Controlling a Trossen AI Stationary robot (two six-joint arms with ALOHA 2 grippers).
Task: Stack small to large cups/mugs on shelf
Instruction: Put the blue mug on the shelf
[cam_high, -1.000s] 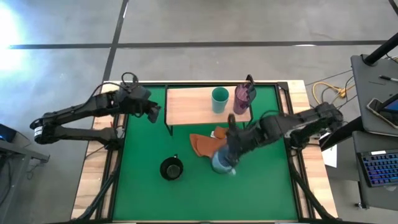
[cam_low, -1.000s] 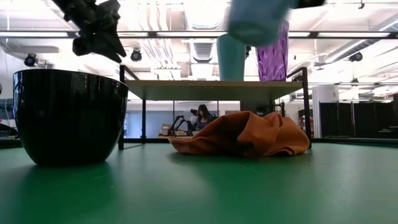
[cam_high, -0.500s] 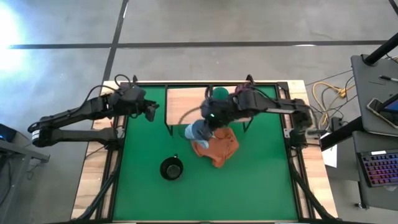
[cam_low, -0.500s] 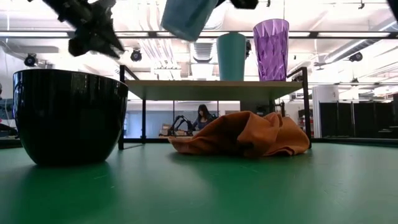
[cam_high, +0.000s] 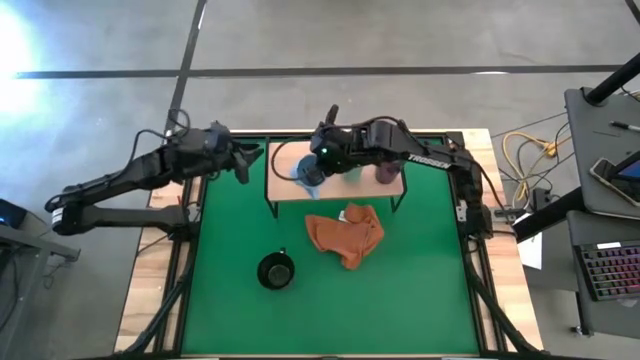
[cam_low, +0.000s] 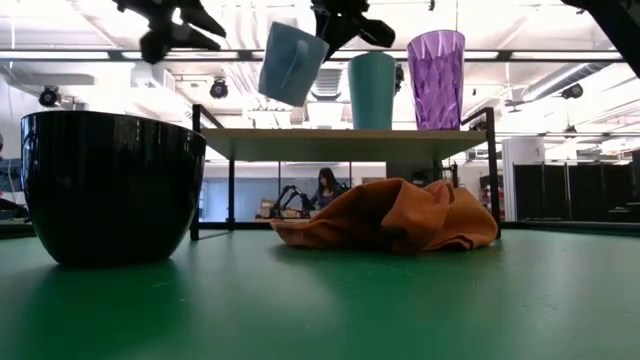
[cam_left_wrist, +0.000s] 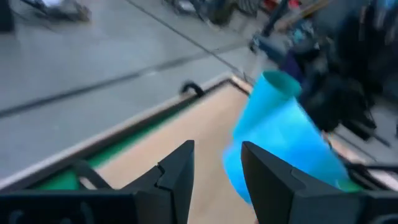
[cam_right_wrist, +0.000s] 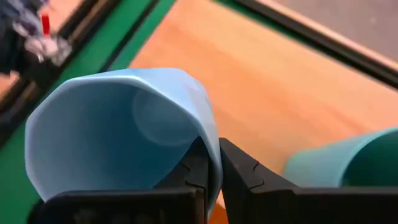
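Over cloth before, blue mug (cam_high: 308, 172) now above shelf (cam_high: 285, 180).

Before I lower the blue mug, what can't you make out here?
- Light blue mug: the low view shows it tilted above the shelf, but its handle shows in no other view.
- Right end effector: pinches the mug's rim; its upper part is cut off by the low view's top edge.
- Purple cup: in the high view, the right arm covers most of it.
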